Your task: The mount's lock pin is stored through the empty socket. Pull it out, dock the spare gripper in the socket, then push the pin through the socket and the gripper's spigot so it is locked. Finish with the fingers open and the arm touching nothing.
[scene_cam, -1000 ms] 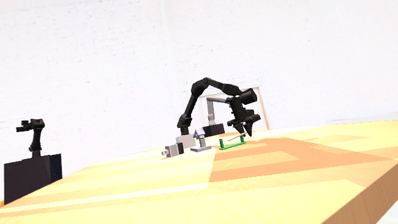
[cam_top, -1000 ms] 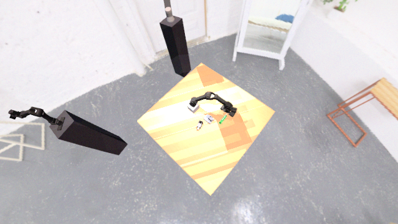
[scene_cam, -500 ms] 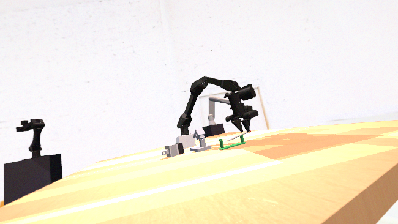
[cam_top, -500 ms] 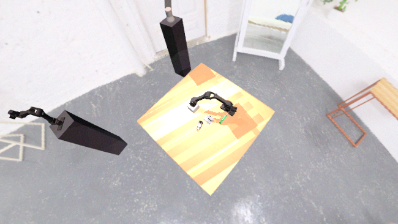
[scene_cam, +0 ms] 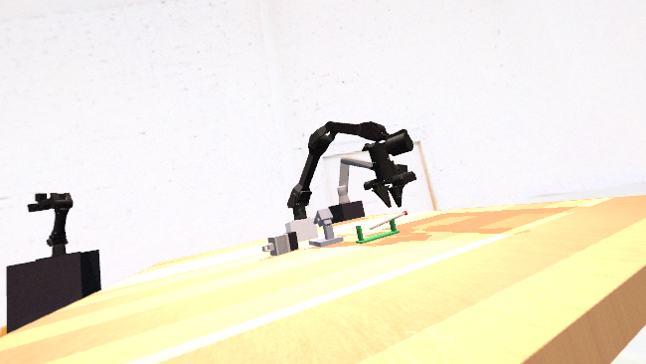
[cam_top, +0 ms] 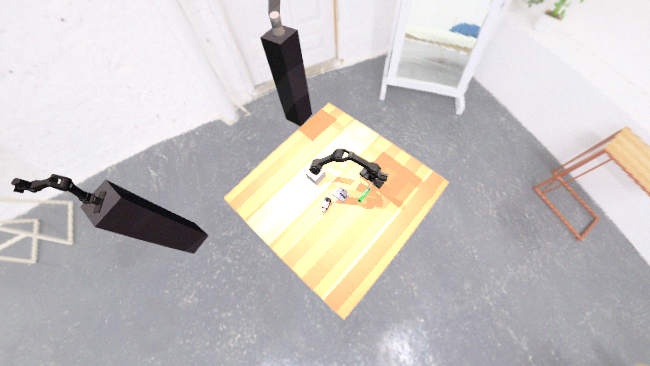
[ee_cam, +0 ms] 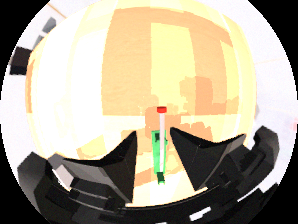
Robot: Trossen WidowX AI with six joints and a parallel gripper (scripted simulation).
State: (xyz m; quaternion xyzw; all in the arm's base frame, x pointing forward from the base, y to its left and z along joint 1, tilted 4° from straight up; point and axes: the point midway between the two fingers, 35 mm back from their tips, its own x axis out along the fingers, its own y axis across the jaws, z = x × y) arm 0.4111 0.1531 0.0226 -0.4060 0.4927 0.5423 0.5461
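My gripper [scene_cam: 394, 206] [ee_cam: 153, 131] points down with its fingers apart, part way open. Nothing is between them. The white lock pin [scene_cam: 385, 222] [ee_cam: 162, 131] with its red head [scene_cam: 405, 213] [ee_cam: 161, 109] is just below the fingertips, out of the socket. It slants over the green stand [cam_top: 364, 196] [scene_cam: 378, 237] [ee_cam: 155, 150], head end higher at the far post; its low end shows short of the near post in the exterior view. The grey mount [cam_top: 341, 194] [scene_cam: 325, 242] stands upright beside the stand. The spare gripper [cam_top: 326, 204] [scene_cam: 282, 245] lies on the table, apart from the mount.
A pale block [cam_top: 315, 176] [scene_cam: 301, 229] sits at the arm's base, behind the mount. The wooden table [cam_top: 345, 280] [scene_cam: 323, 323] carries all these. Two dark pedestals [cam_top: 145, 220] [cam_top: 290, 75] with other arms stand off the table.
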